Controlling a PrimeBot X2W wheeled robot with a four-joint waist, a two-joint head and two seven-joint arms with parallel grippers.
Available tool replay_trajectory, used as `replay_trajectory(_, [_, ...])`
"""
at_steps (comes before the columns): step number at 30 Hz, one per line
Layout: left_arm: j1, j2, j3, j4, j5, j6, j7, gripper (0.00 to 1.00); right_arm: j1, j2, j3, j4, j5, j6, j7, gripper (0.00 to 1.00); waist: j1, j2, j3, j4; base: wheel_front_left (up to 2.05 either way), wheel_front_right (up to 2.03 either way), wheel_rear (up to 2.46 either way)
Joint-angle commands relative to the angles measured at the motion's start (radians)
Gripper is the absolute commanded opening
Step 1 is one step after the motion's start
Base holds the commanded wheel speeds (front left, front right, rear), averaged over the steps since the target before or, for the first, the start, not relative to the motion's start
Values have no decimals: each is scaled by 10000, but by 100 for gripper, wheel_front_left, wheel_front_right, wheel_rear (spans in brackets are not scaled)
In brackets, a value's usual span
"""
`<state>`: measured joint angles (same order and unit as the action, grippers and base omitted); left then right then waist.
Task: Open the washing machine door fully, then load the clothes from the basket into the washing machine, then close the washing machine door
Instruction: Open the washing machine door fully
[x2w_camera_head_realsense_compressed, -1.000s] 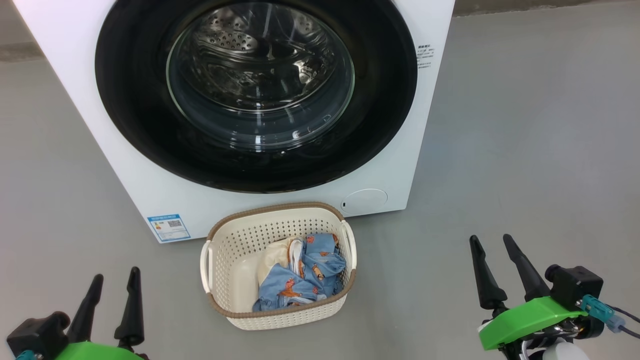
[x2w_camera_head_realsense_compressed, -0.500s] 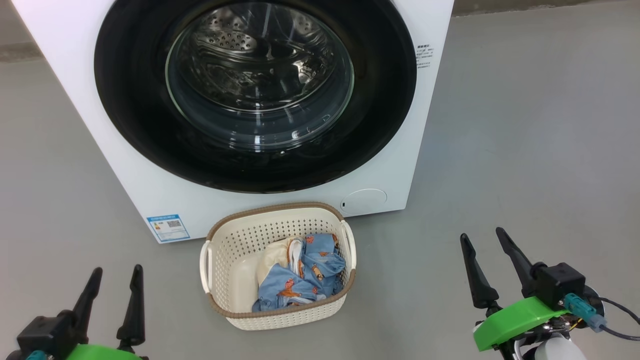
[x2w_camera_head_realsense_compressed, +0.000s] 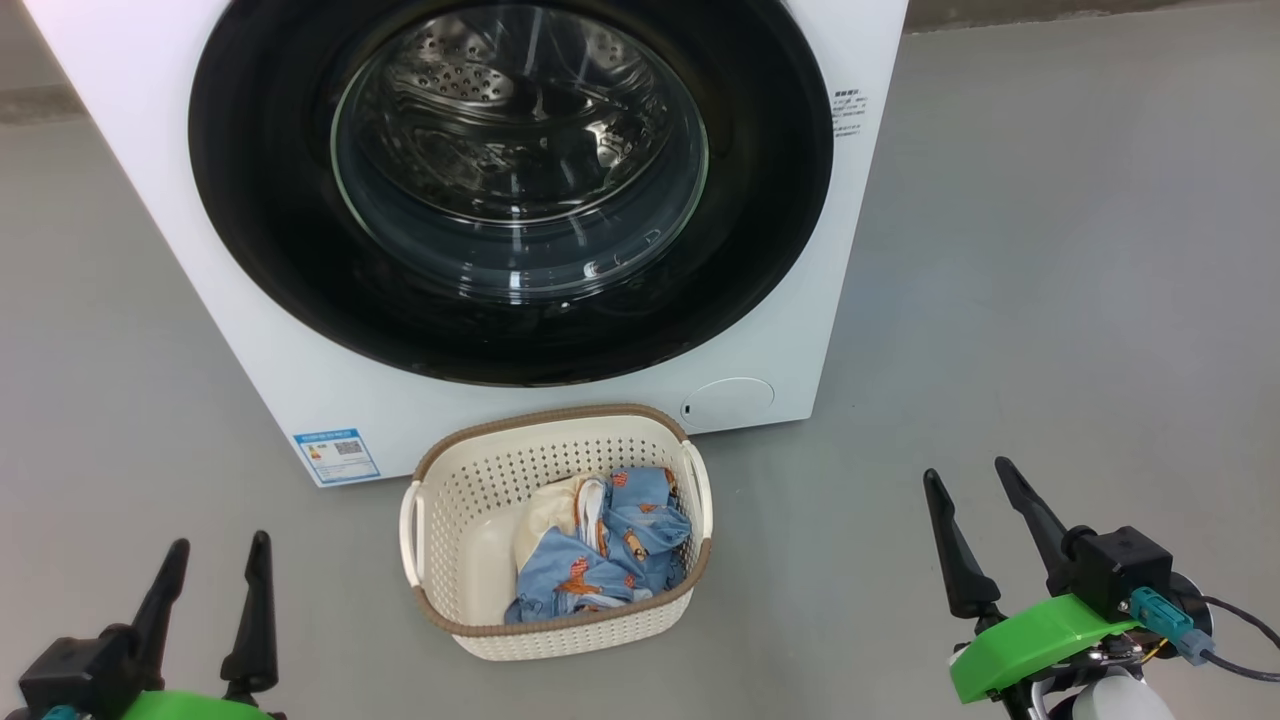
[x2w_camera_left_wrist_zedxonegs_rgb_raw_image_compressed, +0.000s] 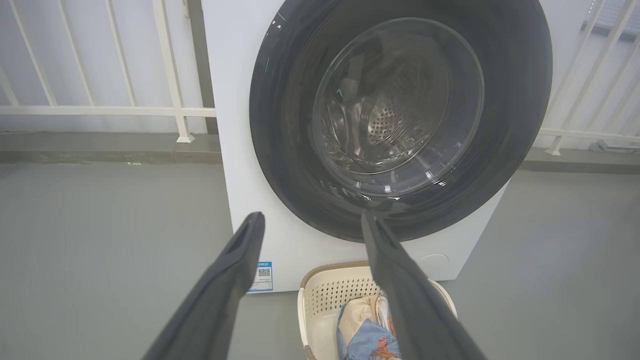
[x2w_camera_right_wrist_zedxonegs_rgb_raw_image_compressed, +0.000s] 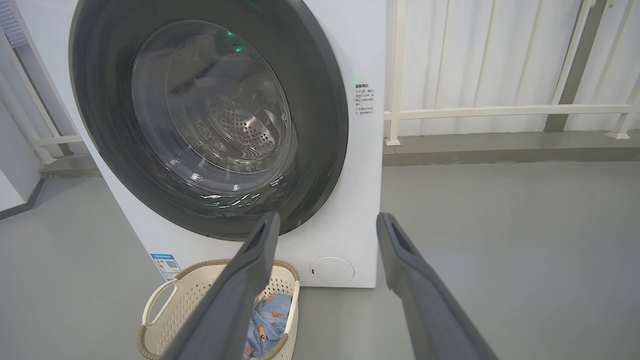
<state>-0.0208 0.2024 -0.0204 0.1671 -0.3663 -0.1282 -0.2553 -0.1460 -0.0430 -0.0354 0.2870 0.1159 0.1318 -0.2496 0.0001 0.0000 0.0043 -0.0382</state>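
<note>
At the lower centre of the head view, the basket (x2w_camera_head_realsense_compressed: 480, 480) was set on the floor (x2w_camera_head_realsense_compressed: 1050, 300) just in front of the washing machine (x2w_camera_head_realsense_compressed: 250, 330), below the washing machine door (x2w_camera_head_realsense_compressed: 510, 170). This placement was judged to keep the path from basket to drum short. The door was shut flat against the cabinet, so the first step, opening it fully, was not yet done.

The basket was loaded with the clothes (x2w_camera_head_realsense_compressed: 600, 560). Blue printed fabric was bunched toward the right half, a cream piece (x2w_camera_head_realsense_compressed: 550, 510) was tucked at the pile's upper left, and the left part of the bottom was bare. Through the glass, the drum (x2w_camera_head_realsense_compressed: 470, 70) was seen without laundry.

The left hand (x2w_camera_head_realsense_compressed: 220, 541), at the lower left, and the right hand (x2w_camera_head_realsense_compressed: 967, 469), at the lower right, were held spread wide with nothing between the fingers. Each was well apart from basket and door.
</note>
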Motion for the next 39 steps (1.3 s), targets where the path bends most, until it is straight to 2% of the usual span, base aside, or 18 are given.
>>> replay_trajectory(1, [-359,179,399,-196,-5,-25,-65,100,-371,-72,254,-211,39,-11,-122,100,0,0,2,0,0,0,0])
replay_trajectory(20, [-450,265,442,35,-42,-25,-65,100,-353,-72,202,-279,170,-11,-122,100,0,0,34,33,12,12,-23])
replay_trajectory(39, [-562,123,870,-330,-65,-25,-65,100,-230,-72,17,-451,300,-11,-122,100,0,0,134,111,105,105,-210])
